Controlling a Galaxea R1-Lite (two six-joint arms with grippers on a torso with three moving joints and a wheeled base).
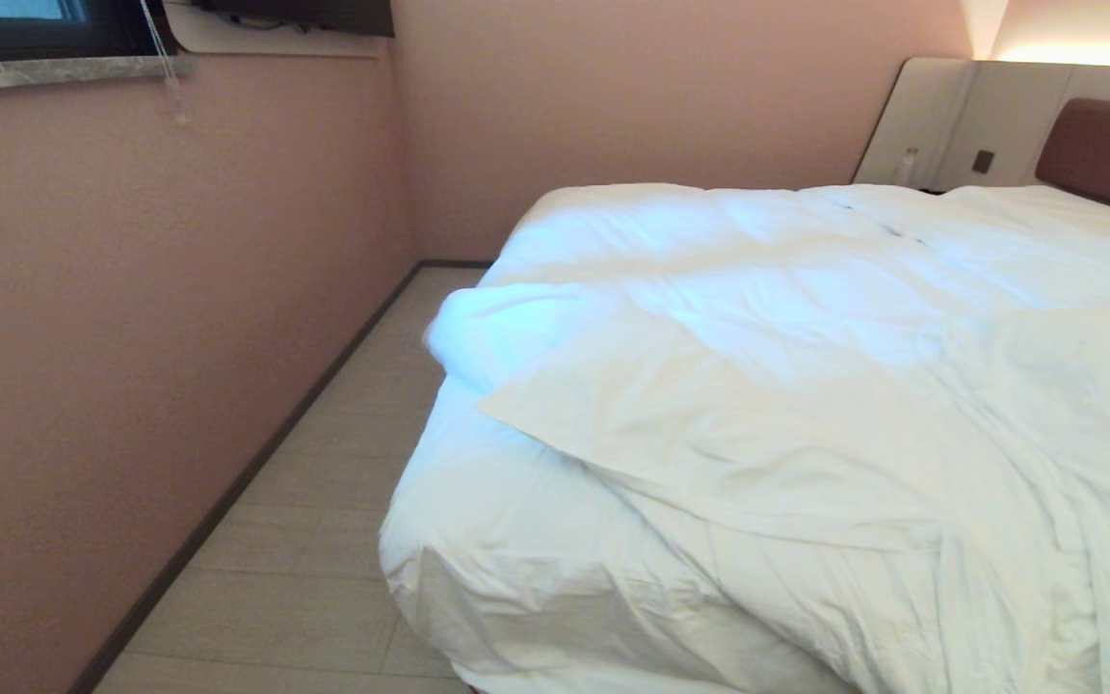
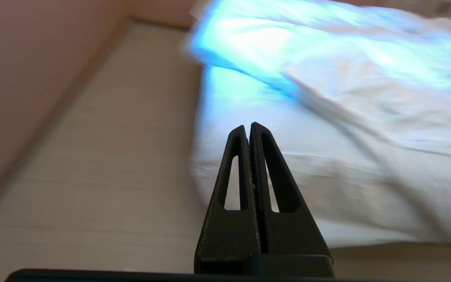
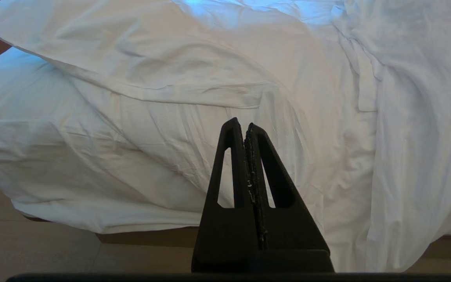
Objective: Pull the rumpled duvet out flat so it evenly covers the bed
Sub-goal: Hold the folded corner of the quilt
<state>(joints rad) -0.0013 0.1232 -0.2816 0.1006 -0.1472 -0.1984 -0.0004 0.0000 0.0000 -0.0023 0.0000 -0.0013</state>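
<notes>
The large low bed (image 1: 478, 598), white-sheeted with a brown upholstered headboard at its right end, fills the room beside the pink wall, and everything here I place against it. The thick, puffy white duvet (image 1: 806, 318) lies heaped over its top, rumpled, with one flat corner flap folded back diagonally onto itself near the foot, so the nearest corner of the bed shows only the thinner white cloth draping toward the pale floor.

I judge this the opening step: nothing is grasped yet, and I am only lining up on the folded-back corner. The next move calls for opening my fingers, reaching down onto that flap's edge, pinching the duvet alone and not the sheet below, then drawing it toward the foot.

My left gripper (image 2: 248, 127) hangs off the bed's near corner, above the floor, its black fingers pressed together on nothing. My right gripper (image 3: 244, 124) hovers before the bed's near long side, likewise clenched and empty, touching no cloth.
</notes>
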